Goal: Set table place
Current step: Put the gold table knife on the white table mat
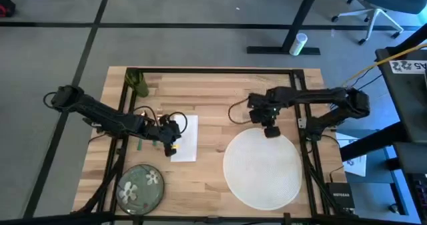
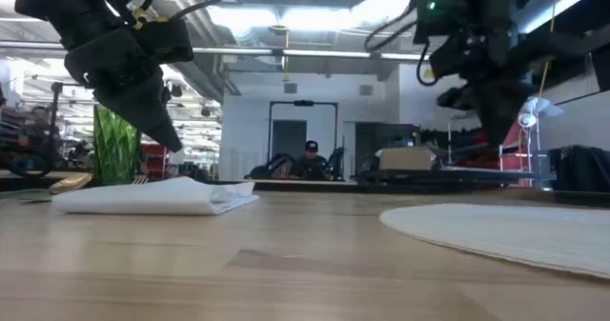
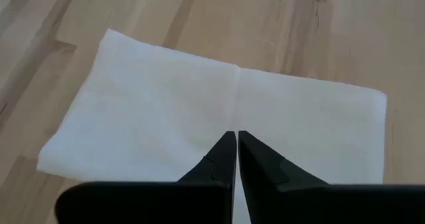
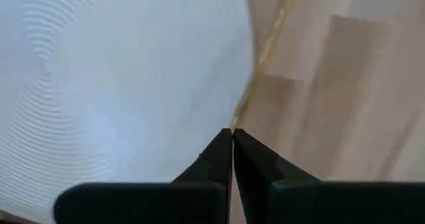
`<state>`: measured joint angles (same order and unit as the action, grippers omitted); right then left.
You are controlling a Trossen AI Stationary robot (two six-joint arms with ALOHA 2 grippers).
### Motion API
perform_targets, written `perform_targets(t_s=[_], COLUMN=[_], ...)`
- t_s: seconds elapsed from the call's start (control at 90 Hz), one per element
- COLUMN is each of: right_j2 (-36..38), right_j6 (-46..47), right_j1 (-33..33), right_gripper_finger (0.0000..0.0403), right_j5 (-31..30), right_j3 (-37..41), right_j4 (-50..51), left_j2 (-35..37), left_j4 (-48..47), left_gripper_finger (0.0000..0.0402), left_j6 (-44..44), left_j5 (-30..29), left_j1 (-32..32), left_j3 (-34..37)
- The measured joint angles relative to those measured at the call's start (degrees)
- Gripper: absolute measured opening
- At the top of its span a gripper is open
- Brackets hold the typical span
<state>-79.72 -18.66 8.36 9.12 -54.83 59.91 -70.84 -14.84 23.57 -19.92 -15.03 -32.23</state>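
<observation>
Pale planks of the table (image 1: 213,95) carry the napkin (image 1: 185,139) as landmark: left gripper (image 3: 236,139) hovers over it, jaws closed and empty. Placemat (image 1: 261,168) lies well right, right gripper (image 1: 271,131) closed at its far edge; plate (image 1: 140,185) nearer. Open wide, descend squarely, pinch an edge.

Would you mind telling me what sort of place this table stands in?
Probably an open-plan lab or workshop: grey concrete floor, a wheeled office chair, long ceiling lights, and a seated person at a distant desk.
</observation>
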Motion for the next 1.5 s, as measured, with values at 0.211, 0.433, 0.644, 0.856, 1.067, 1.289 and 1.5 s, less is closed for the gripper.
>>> perform_targets(t_s=[0.211, 0.433, 0.644, 0.856, 1.067, 1.289, 1.5], right_j2=[0.2, -3.8, -8.0, -8.6, -8.5, -8.4, -8.2], right_j6=[3.8, 6.1, 6.5, 10.7, 12.6, 12.7, 12.6], right_j1=[-3.2, -1.5, -1.6, -1.6, -1.6, -1.6, -1.6], right_gripper_finger=[0.0002, 0.0037, 0.008, 0.0084, 0.0082, 0.0024, 0.001], right_j5=[-7.1, -3.6, -2.0, -1.3, 1.6, 0.1, -1.0], right_j3=[0.1, 0.3, 1.6, 8.8, 12.7, 13.1, 13.1], right_j4=[-0.5, -9.3, -10.8, -16.5, -22.5, -23.0, -23.0], left_j2=[0.0, 0.0, 0.0, 0.0, 0.0, 0.0, 0.0], left_j4=[0.0, 0.5, 0.5, 0.4, 0.4, 0.4, 0.4], left_gripper_finger=[0.0, 0.0, 0.0, 0.0, 0.0, 0.0, 0.0], left_j6=[0.0, 0.6, 1.1, 0.4, 0.5, 1.0, 1.0], left_j5=[0.0, 0.0, 0.0, 0.0, 0.0, 0.0, 0.0], left_j1=[0.0, 0.0, 0.0, 0.0, 0.0, 0.0, 0.0], left_j3=[0.0, 0.0, 0.0, 0.0, 0.0, 0.0, 0.0])
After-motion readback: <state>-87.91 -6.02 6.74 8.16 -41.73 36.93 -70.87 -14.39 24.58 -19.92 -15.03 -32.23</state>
